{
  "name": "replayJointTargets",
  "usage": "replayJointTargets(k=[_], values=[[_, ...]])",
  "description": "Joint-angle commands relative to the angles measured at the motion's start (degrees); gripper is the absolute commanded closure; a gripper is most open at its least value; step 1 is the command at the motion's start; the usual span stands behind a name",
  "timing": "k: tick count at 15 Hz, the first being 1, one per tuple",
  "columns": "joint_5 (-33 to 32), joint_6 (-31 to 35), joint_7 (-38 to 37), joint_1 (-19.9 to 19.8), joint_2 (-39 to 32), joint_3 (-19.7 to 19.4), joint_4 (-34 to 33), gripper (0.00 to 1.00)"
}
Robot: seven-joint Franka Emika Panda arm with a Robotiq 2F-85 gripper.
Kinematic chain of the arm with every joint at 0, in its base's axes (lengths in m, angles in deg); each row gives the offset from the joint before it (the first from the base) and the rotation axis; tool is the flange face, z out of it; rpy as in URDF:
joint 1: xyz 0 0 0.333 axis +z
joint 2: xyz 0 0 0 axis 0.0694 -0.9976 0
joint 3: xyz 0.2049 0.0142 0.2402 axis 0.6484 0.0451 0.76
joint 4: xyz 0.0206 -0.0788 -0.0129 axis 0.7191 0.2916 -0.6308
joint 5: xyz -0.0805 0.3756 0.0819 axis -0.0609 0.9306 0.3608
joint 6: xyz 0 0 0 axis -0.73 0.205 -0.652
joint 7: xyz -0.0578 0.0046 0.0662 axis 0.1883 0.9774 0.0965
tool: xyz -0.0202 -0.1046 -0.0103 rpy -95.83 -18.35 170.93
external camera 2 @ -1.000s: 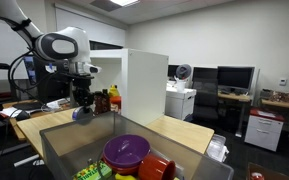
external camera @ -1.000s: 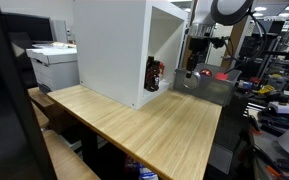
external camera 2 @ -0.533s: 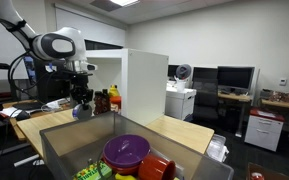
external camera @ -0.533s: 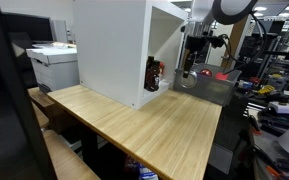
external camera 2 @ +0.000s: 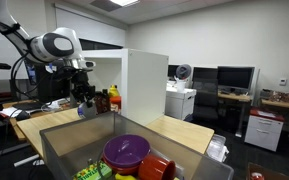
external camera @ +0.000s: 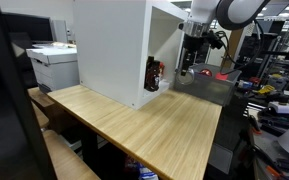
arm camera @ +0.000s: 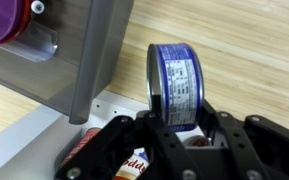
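A: Gripper (arm camera: 182, 128) state?
B: It is clasping a blue-labelled can (arm camera: 174, 80) between both fingers.
A: Where?
B: The can is hanging over the wooden table (external camera: 154, 120), just beside the white cabinet (external camera: 114, 45) and its bottles (external camera: 152, 74).

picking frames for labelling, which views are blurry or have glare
Wrist view: the blue-labelled can in the gripper is sharp, with a soft sheen on its label. In an exterior view the dark post up close is blurred and unlit, while the white cabinet is bright and evenly lit.
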Motion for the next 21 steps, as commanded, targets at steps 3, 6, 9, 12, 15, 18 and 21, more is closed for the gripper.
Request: replayJointTargets(k=[3,6,9,12,15,18,21], values=[[-11.50,2.98,-7.45,-1.49,1.16,1.42,0.89,0.88],[-15.98,3.39,-10.52,-1.70,1.23,1.50,0.92,0.88],[-19.15,3.25,-12.73,-1.55,1.15,1.36,1.01,0.88],[-22.93,3.32,-15.19,-1.48,1.27,1.30,1.15,0.88],[-28.34,3.27,-18.55,-1.40,1.32,1.27,1.16,0.88],[-30.46,2.97,-19.45,-1.00,1.16,1.08,0.93,0.88],[-28.99,2.86,-18.44,-0.37,1.04,0.82,0.87,0.88]])
